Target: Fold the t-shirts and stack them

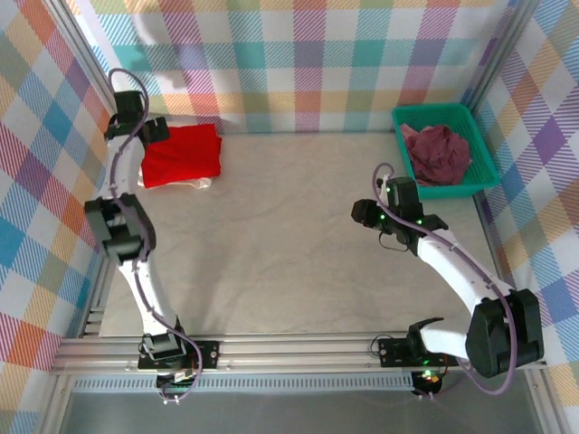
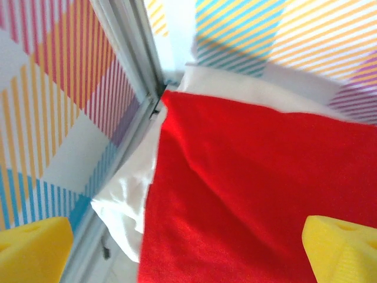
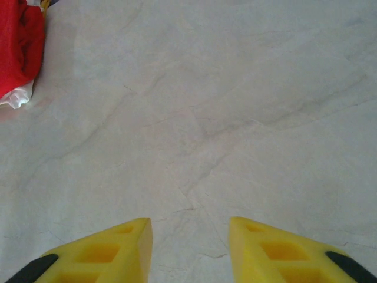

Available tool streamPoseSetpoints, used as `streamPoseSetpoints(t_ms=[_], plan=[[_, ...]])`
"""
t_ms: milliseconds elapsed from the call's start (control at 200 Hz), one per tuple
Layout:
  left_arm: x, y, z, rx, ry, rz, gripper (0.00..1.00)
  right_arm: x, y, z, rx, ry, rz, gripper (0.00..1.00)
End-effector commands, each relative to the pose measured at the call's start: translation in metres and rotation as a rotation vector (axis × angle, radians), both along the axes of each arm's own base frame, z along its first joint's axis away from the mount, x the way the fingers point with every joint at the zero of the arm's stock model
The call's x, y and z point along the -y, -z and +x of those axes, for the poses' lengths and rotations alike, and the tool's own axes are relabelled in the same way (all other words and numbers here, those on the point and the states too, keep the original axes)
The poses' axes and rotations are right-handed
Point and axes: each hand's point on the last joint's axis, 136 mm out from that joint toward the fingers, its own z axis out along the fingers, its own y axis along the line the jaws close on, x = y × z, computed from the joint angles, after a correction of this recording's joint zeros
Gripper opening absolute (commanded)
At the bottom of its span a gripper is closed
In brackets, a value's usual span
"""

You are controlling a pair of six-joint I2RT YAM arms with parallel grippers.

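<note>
Right claw (image 3: 189,239): fingers partly spread with a clear gap between them, holding nothing. It hangs over the bare table (image 3: 235,118), right of centre.

Left claw (image 2: 187,244): fingers spread wide, holding nothing, poised over the red t-shirt (image 2: 253,177) at the far left corner. It is not touching the cloth.

The red t-shirt lies folded on the cream-white t-shirt (image 2: 126,200), whose edges show beyond the red cloth. The maroon t-shirt (image 1: 437,152) lies crumpled in the green basket (image 1: 457,191), far right.
</note>
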Motion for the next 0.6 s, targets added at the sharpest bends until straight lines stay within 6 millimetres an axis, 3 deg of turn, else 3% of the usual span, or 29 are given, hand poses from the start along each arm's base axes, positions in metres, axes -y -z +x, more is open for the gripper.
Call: streamPoseSetpoints(t_ms=[0, 75, 155, 220, 315, 410, 595], plan=[[0.059, -0.099, -0.031, 0.396, 0.102, -0.129, 1.00, 0.002, -0.010, 0.017, 0.064, -0.013, -0.055, 0.44], [0.090, -0.077, -0.070, 0.389, 0.123, -0.123, 1.00, 0.013, -0.006, 0.024, 0.089, 0.012, -0.133, 0.50], [0.113, -0.045, -0.109, 0.361, 0.129, -0.086, 1.00, 0.031, -0.001, 0.032, 0.125, 0.065, -0.237, 0.75], [0.121, -0.015, -0.138, 0.336, 0.120, -0.072, 1.00, 0.044, 0.003, 0.037, 0.165, 0.103, -0.314, 0.92], [0.118, 0.037, -0.172, 0.276, 0.108, -0.060, 1.00, 0.059, 0.003, 0.044, 0.247, 0.131, -0.402, 0.97], [0.111, 0.079, -0.188, 0.224, 0.099, -0.004, 1.00, 0.074, 0.007, 0.049, 0.304, 0.161, -0.460, 0.98], [0.113, 0.125, -0.184, 0.231, 0.155, 0.024, 1.00, 0.112, 0.028, 0.061, 0.349, 0.227, -0.547, 1.00]])
